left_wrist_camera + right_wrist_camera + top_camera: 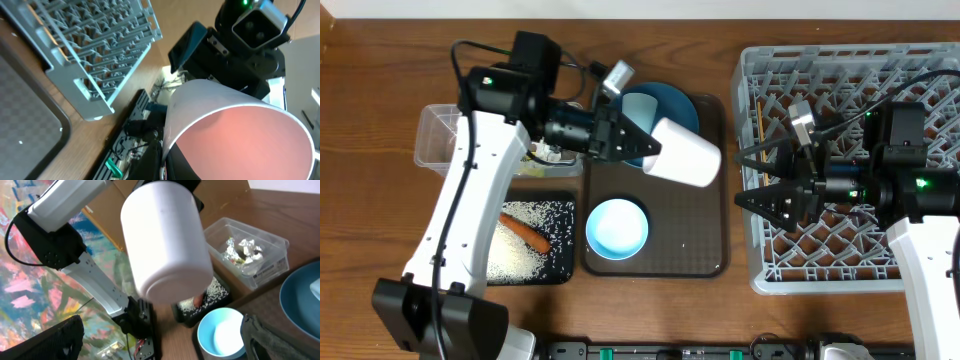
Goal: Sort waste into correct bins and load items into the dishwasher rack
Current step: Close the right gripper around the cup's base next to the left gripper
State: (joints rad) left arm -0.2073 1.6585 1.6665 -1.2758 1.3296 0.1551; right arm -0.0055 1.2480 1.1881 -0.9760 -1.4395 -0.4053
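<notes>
Inspection of the table, places taken from the brown serving tray [690,235].

- The left gripper [642,143] was clamped on the rim of the white cup [685,153]. It held the cup on its side, clear above the tray's middle, with the base pointing toward the dishwasher rack [840,245].
- The right gripper [752,178] had its jaws spread wide and empty. It stood just right of the tray, over the rack's near-side edge.
- On the tray sat a light blue bowl and, at the far end, the blue plate [678,103].
- The chopsticks [761,125] lay in the rack, right of the tray.
- Left of the tray, the black tray [558,270] held rice [515,255] and the carrot [525,232].
- The clear tub [435,130], further left, held a crinkled wrapper [243,250].
</notes>
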